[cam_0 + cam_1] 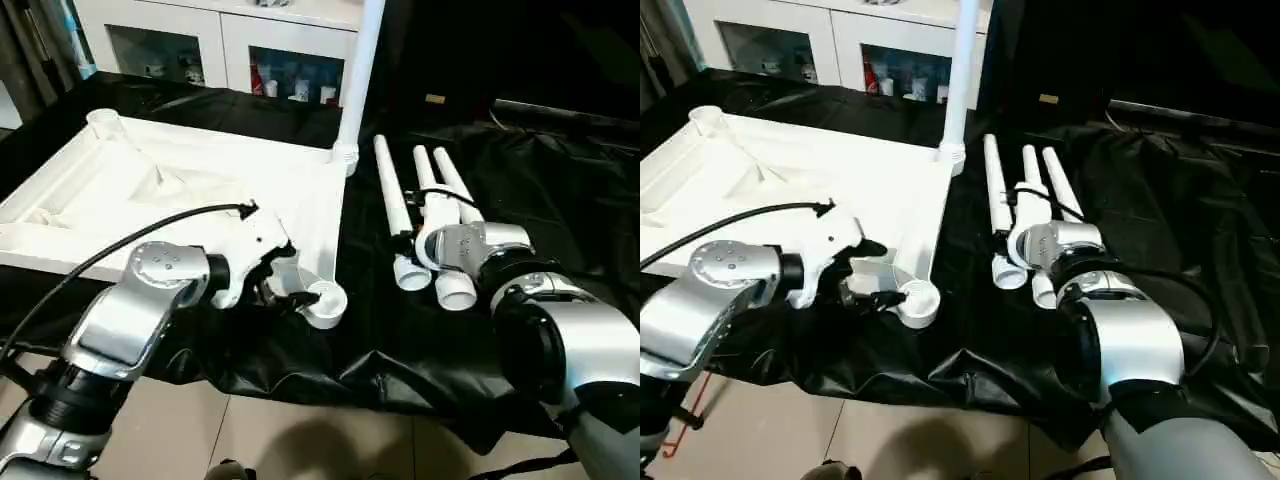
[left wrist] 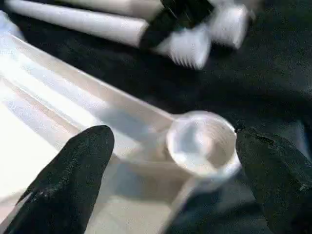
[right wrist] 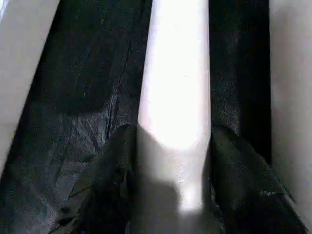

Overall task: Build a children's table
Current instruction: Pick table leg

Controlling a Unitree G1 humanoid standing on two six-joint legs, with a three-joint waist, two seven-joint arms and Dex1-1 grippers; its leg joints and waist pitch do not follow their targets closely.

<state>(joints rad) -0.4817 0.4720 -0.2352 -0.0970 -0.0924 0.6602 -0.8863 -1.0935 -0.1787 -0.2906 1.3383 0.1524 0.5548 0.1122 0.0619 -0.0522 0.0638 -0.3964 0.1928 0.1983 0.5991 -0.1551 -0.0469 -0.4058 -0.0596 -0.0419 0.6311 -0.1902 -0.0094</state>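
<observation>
The white table top (image 1: 150, 190) lies upside down on the black cloth, ribbed side up. One white leg (image 1: 358, 80) stands upright in its far right corner socket. Three more legs lie side by side to the right of the top. My left gripper (image 2: 173, 141) is open, its black fingers (image 2: 78, 170) wide apart on either side of the empty near right corner socket (image 1: 325, 300). My right gripper (image 3: 173, 141) is down over the middle leg (image 1: 424, 170), and its fingers (image 3: 112, 170) press against both sides of the tube.
A black cloth (image 1: 380, 340) covers the work surface, and its front edge drops to the tiled floor (image 1: 250, 440). A white cabinet with glass doors (image 1: 250, 50) stands behind. A black cable (image 1: 120, 240) arcs over my left forearm.
</observation>
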